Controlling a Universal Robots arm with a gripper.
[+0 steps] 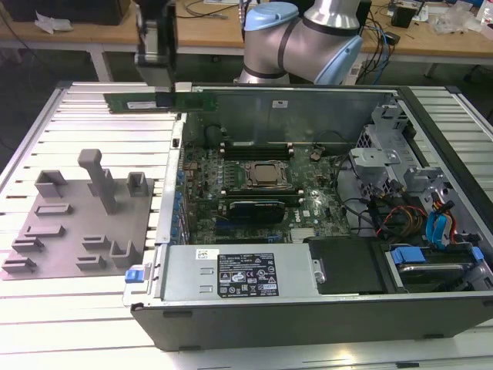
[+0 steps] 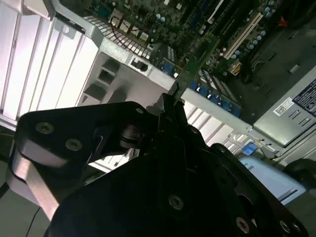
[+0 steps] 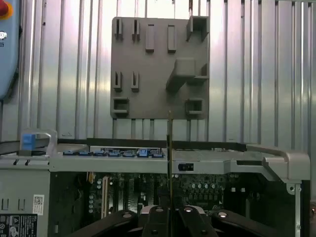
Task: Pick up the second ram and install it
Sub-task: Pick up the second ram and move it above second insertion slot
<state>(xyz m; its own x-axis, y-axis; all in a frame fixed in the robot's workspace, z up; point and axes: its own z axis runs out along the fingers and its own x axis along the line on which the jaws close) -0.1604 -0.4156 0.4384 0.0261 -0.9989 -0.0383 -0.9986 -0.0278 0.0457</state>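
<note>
While in the hand (image 1: 163,97), second ram (image 1: 131,102) above case wall (image 3: 212,157).

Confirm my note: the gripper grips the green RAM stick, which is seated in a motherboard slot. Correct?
Not seated. The gripper does grip the green RAM stick, but the exterior view shows the stick held in the air, clear of the motherboard.
</note>
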